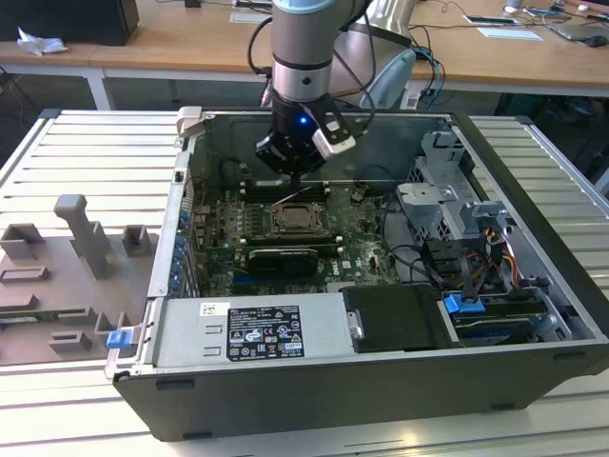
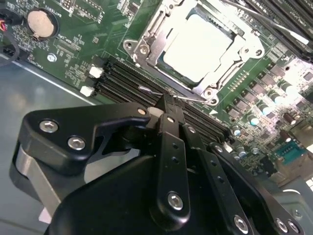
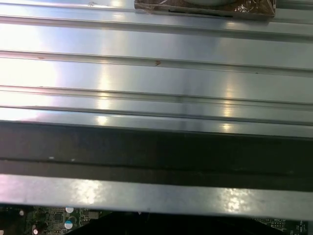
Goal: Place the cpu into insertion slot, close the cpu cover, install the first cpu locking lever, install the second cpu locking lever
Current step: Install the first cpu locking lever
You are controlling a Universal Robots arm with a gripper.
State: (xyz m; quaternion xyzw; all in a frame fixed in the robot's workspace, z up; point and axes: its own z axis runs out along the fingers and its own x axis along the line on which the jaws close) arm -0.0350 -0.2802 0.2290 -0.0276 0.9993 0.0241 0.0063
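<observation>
The cpu (image 2: pixel 198 46) lies flat in the insertion slot (image 2: pixel 133 47), its pale metal face up. The silver cpu cover (image 2: pixel 234 64) lies down around it, framing the chip. In the exterior view the insertion slot (image 1: pixel 300 221) sits mid-board, and my gripper (image 1: pixel 295 179) hangs just above its far edge. My gripper (image 2: pixel 168 104) has its black fingers together, shut with nothing between them. Their tips sit right at a thin silver locking lever (image 2: pixel 188 99) that runs along the socket's far edge. A second thin lever (image 2: pixel 266 19) runs along the socket's opposite side.
Long black memory slots (image 2: pixel 124 81) flank the socket, with a coin battery (image 2: pixel 39 23) nearby. A power supply (image 1: pixel 252 333) and a drive cage (image 1: pixel 457 209) fill the case. The case wall (image 3: pixel 156 147) stands close by. A grey fixture (image 1: pixel 86 238) sits at the exterior view's left.
</observation>
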